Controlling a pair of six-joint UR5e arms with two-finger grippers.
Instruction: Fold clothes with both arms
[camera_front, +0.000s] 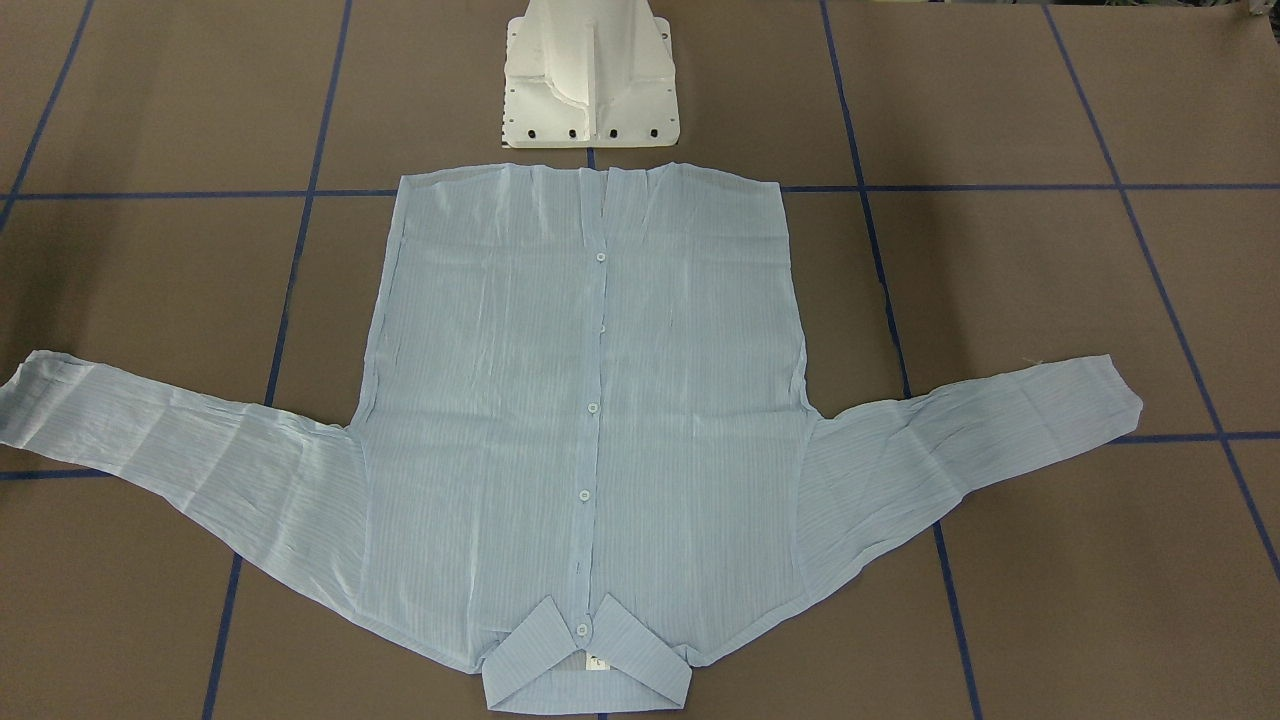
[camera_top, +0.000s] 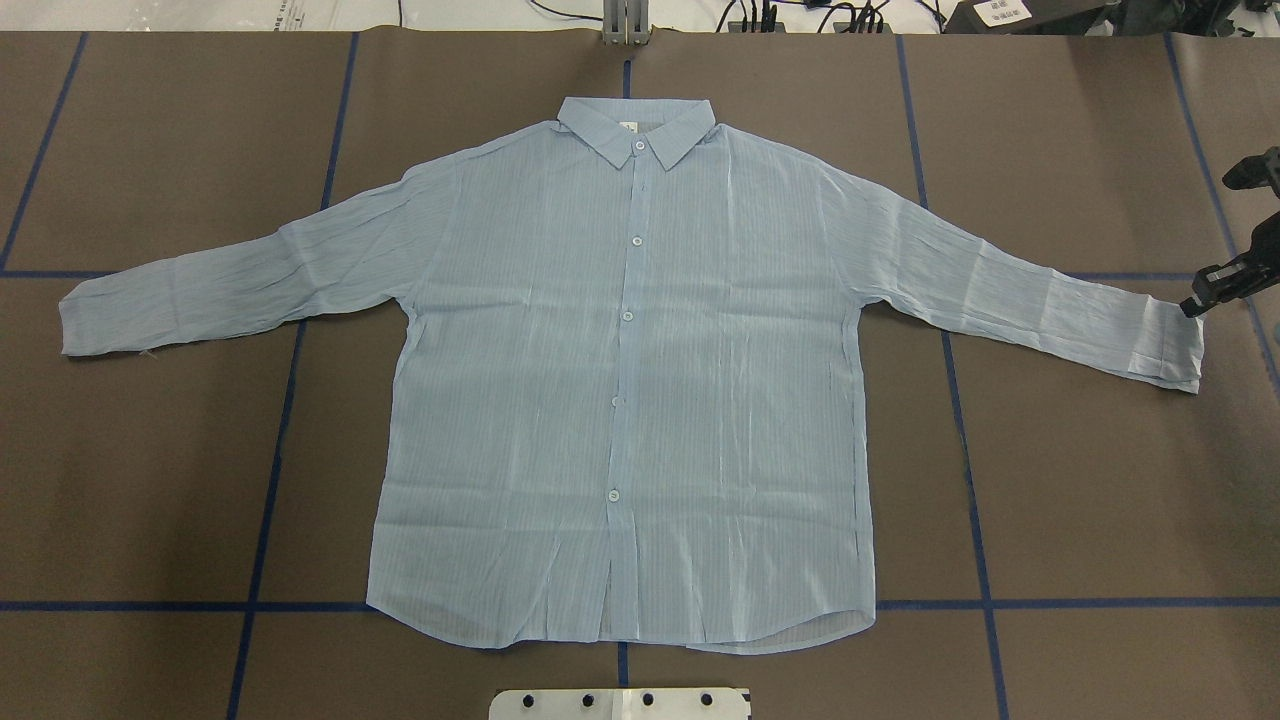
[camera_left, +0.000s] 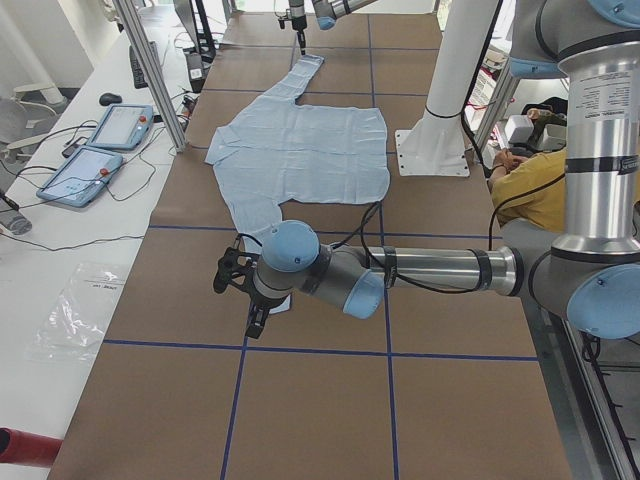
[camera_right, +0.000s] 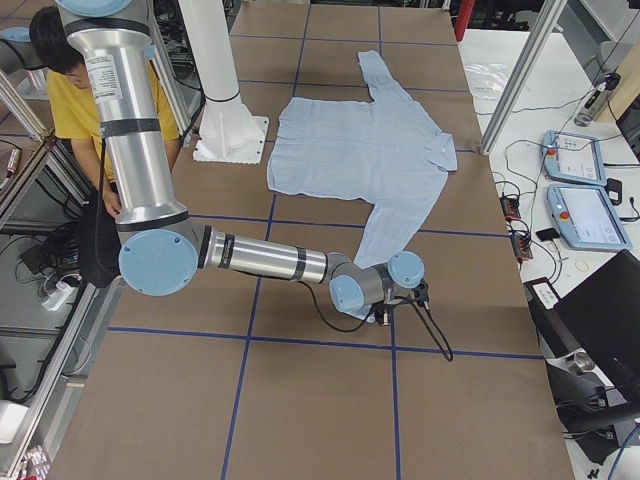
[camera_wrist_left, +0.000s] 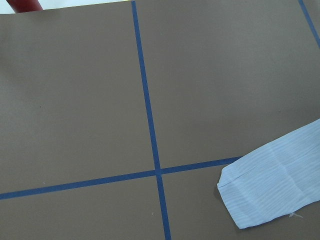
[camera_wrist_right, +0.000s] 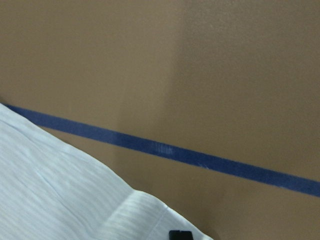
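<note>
**Shirt lies flat and open, no fold made yet**

Front-facing view: the shirt (camera_front: 590, 400) is spread on the brown counter (camera_front: 1050, 300), buttons up. Its collar points away from the white base (camera_front: 590, 80), and both sleeves are stretched out to the sides. I see no fold, so I judge that all the folding remains to do.

Overhead view: the right gripper (camera_top: 1212, 290) hangs just beside the end of the right sleeve (camera_top: 1050, 295), near the counter's right edge. Whether it touches the cloth I cannot tell, but it is clenched. Nothing is at the left sleeve (camera_top: 200, 285) here. There is wide bare counter on both sides of the shirt body, enough to bring the sleeves inward.

Left side view: the left gripper (camera_left: 240, 298) is raised, over the end of the near sleeve. Whether it is open or closed I cannot tell.

Right side view: the right gripper is low at the near sleeve's end.

Left wrist view: the cuff (camera_wrist_left: 270, 185) lies flat beside the crossing tape lines (camera_wrist_left: 150, 125).

Right wrist view: a black fingertip (camera_wrist_right: 180, 234) shows at the sleeve's edge.
</note>
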